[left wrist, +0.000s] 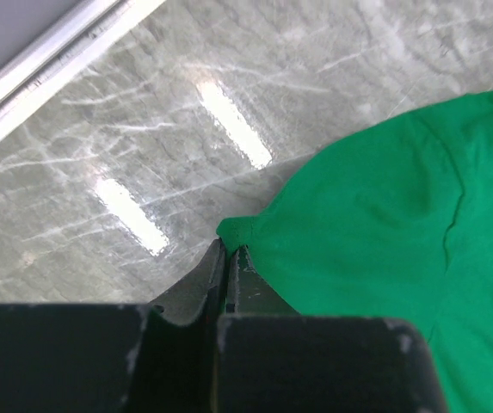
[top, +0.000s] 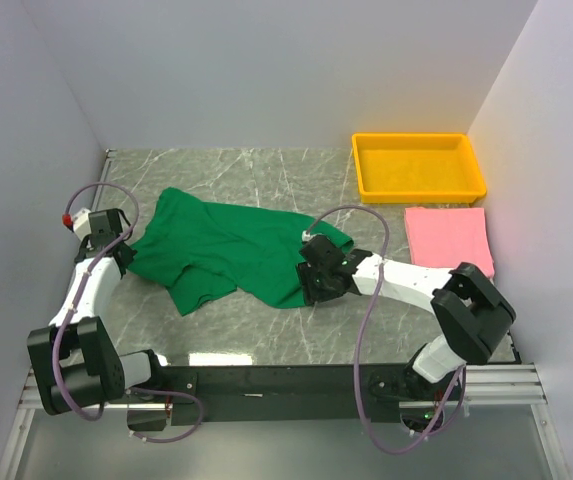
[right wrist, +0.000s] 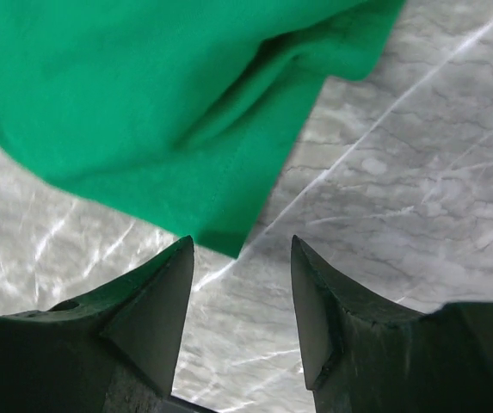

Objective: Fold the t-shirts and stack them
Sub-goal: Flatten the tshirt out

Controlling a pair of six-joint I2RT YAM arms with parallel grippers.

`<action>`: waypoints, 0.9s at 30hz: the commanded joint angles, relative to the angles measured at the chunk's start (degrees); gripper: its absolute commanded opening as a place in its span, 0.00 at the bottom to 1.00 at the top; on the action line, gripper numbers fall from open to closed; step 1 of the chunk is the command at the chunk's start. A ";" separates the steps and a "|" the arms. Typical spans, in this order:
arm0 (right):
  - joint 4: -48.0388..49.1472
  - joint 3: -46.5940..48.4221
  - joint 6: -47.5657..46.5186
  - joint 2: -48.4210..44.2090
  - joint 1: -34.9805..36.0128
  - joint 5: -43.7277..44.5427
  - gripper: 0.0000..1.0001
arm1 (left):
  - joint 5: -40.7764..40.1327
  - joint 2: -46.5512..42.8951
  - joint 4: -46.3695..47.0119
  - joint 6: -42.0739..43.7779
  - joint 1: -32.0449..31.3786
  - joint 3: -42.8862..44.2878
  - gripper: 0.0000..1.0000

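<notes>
The dark green t-shirt (top: 228, 250) lies rumpled and unfolded on the marble table, left of centre. My left gripper (top: 124, 249) is at its left edge, shut on a pinch of green cloth (left wrist: 239, 229). My right gripper (top: 313, 287) is open and empty over the bare table, just off the shirt's lower right corner (right wrist: 229, 239). The light pink t-shirt (top: 449, 236) lies folded flat at the right, below the tray.
A yellow plastic tray (top: 418, 166) stands at the back right. White walls close in the table on the left, back and right. Grey marble tabletop (top: 246, 335) shows in front of the green shirt.
</notes>
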 commanded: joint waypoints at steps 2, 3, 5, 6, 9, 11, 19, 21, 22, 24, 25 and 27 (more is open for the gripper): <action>-2.38 3.58 8.18 1.79 1.91 5.81 0.56 | -2.32 -2.89 0.55 1.06 0.28 2.46 0.01; -2.73 3.94 8.88 1.88 2.36 6.78 0.56 | -2.32 -2.98 0.55 1.06 0.37 2.54 0.01; -3.17 4.99 10.73 2.67 3.06 7.57 0.56 | -2.06 -2.98 0.38 1.06 0.28 2.81 0.01; -3.43 5.34 11.69 3.19 3.15 7.84 0.56 | -2.14 -3.24 0.46 0.97 0.28 2.81 0.01; -5.19 7.10 12.84 5.57 3.76 9.07 0.56 | -1.97 -3.50 0.55 0.89 0.28 2.72 0.01; -6.16 8.07 13.37 7.15 4.20 9.68 0.57 | -1.70 -3.50 0.55 0.89 0.28 2.72 0.01; -9.58 7.98 16.27 11.81 5.17 10.04 0.56 | -1.70 -4.38 0.55 0.80 0.37 2.63 0.01; -10.20 7.37 16.71 12.07 5.17 9.43 0.52 | -1.70 -4.56 0.55 0.71 0.37 2.81 0.01; -10.55 7.19 16.89 12.08 5.09 9.34 0.50 | -1.70 -4.65 0.55 0.71 0.37 2.81 0.01; -11.17 6.23 17.41 11.73 5.17 9.42 0.42 | -1.70 -5.00 0.64 0.71 0.28 2.72 0.01; -11.43 5.70 17.50 11.46 5.09 9.51 0.38 | -1.79 -5.00 0.64 0.71 0.28 2.72 0.01; -11.70 4.39 18.03 10.59 5.09 9.34 0.27 | -1.62 -4.91 0.64 0.71 0.28 2.72 0.01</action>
